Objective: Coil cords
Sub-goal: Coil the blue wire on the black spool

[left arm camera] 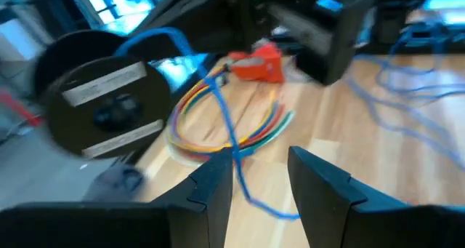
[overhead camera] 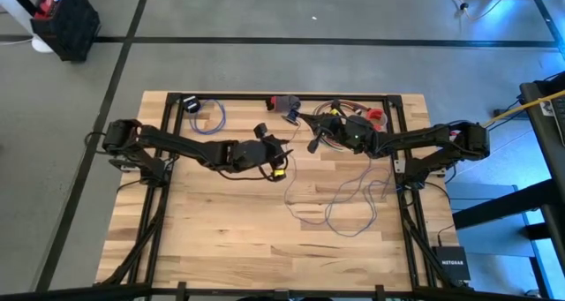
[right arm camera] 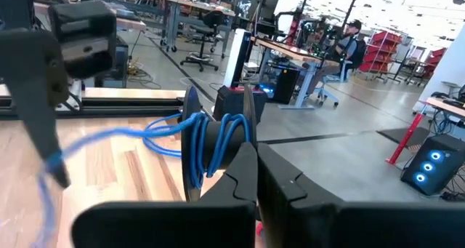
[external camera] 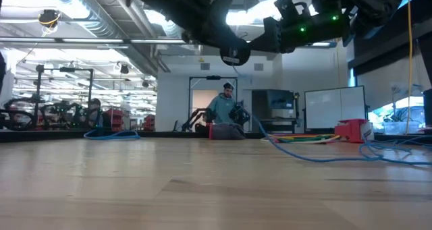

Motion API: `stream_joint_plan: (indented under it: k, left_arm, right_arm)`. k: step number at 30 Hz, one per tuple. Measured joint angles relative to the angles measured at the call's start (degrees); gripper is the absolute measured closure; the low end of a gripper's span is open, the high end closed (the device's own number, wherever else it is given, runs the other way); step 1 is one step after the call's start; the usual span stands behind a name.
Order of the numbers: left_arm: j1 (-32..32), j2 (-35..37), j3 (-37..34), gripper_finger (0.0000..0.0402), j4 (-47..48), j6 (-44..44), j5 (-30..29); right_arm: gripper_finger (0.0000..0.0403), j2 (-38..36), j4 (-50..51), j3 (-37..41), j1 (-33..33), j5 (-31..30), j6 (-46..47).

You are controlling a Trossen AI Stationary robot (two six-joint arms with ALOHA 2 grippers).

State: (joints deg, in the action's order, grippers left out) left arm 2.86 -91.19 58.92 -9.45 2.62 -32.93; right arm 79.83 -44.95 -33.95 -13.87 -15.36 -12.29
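The cord is a thin blue-lilac wire. Part of it is wound on a black round spool-like disc (right arm camera: 207,142), and the rest lies in loose squiggles (overhead camera: 349,204) on the table's right half. My right gripper (right arm camera: 254,179) is shut on the disc, high above the table's far middle (overhead camera: 316,140). My left gripper (left arm camera: 261,182) is open right beside it (overhead camera: 284,154). The wire runs from the disc (left arm camera: 102,106) down between the left fingers. My right gripper pinches the disc at its rim (right arm camera: 236,157) between its two fingers. The disc is lifted clear of the table and stands on edge, with several turns of wire (right arm camera: 218,142) around its middle. My left gripper's fingers stand open on either side of the wire. The wire lies against the inner side of one finger (left arm camera: 227,164) and bends there (right arm camera: 54,161), then hangs slack toward the table.
A bundle of coloured cords (left arm camera: 240,128) with a red part (left arm camera: 261,62) lies at the far right. A small blue cord coil (overhead camera: 212,117) and a grey-red object (overhead camera: 284,104) lie along the far edge. Black frame rails (overhead camera: 282,96) border the table. A person (external camera: 226,108) is in the room behind.
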Motion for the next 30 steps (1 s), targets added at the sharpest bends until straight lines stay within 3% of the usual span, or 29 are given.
stream_joint_plan:
  k: [20, 30]
  left_arm:
    - [-3.56, -2.68, -0.02, 0.0275, 1.33, -4.18, 0.57]
    - [-3.70, -2.68, -0.02, 0.0331, -0.12, -3.72, 5.32]
  right_arm:
    - [0.0402, -0.02, -0.17, 0.00, -0.02, 0.01, -0.01]
    - [0.0402, -0.04, -0.17, 0.00, -0.02, 0.01, -0.02]
